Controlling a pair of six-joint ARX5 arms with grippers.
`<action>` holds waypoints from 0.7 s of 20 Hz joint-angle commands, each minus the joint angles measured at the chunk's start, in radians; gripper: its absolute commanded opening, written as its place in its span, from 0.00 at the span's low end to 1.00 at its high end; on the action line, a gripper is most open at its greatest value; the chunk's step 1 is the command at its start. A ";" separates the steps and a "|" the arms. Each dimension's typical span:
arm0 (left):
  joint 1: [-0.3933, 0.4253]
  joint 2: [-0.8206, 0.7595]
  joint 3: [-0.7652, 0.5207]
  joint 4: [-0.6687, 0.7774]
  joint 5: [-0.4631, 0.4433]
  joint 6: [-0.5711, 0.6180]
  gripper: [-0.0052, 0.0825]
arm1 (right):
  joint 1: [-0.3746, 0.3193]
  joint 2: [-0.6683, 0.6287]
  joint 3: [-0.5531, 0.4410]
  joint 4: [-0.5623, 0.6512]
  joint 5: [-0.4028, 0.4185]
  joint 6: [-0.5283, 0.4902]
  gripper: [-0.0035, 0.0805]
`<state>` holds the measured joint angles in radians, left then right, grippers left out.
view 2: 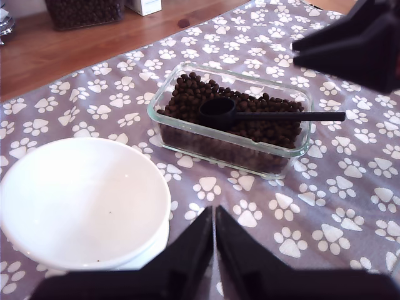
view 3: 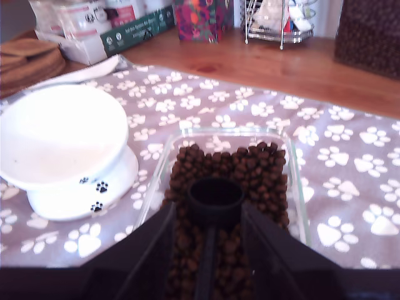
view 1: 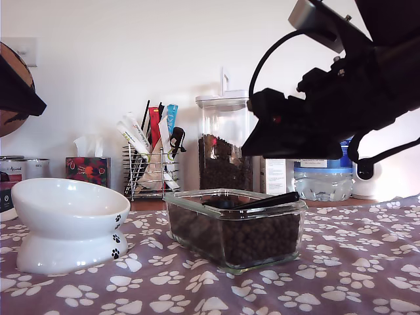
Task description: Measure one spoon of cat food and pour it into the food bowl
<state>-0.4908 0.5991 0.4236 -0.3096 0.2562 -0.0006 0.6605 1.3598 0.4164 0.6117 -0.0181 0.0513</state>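
Spoon [view 2: 218,113] lies flat on the cat food [view 2: 269,128] inside the glass dish [view 2: 232,164], cup empty, handle resting on the dish's rim at the end away from the food bowl [view 2: 81,200]. Bowl stands just beside the dish on the paw-print cloth [view 2: 350,206] over the table [view 2: 75,50], tilted rim facing the dish, essentially empty.

Risks, my read:
- Handle is thin and lies low on the kibble. A high or off-line grab pinches only pellets, or levers the cup up and flicks kibble over the dish's wall.
- A loose pinch lets the handle roll during the scoop, so the cup tips before reaching the bowl.
- Dish is light-looking glass on cloth; pushing down or sideways could slide it into the bowl.
- Overfilled cup sheds pellets across the gap between dish and bowl.

My second hand [view 3: 209,262]: fingers [view 3: 150,250] apart, straddling the handle right behind the cup, above the dish. Contact with the handle I cannot tell; nothing gripped yet.

My first hand [view 2: 214,250]: fingers pressed together, holding nothing, hanging above the cloth beside bowl and dish.
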 commanded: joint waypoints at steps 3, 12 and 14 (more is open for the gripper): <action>0.001 0.003 -0.015 0.010 -0.002 0.000 0.04 | 0.011 0.024 -0.020 -0.063 0.016 -0.007 0.40; 0.000 0.003 -0.015 0.010 -0.002 0.000 0.04 | 0.033 0.024 -0.020 -0.173 0.028 -0.026 0.40; 0.001 0.003 -0.015 0.010 -0.002 0.000 0.04 | 0.033 0.024 -0.020 -0.193 0.028 -0.027 0.40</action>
<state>-0.4908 0.5991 0.4236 -0.3096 0.2562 -0.0006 0.6891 1.3739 0.4160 0.4217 0.0097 0.0265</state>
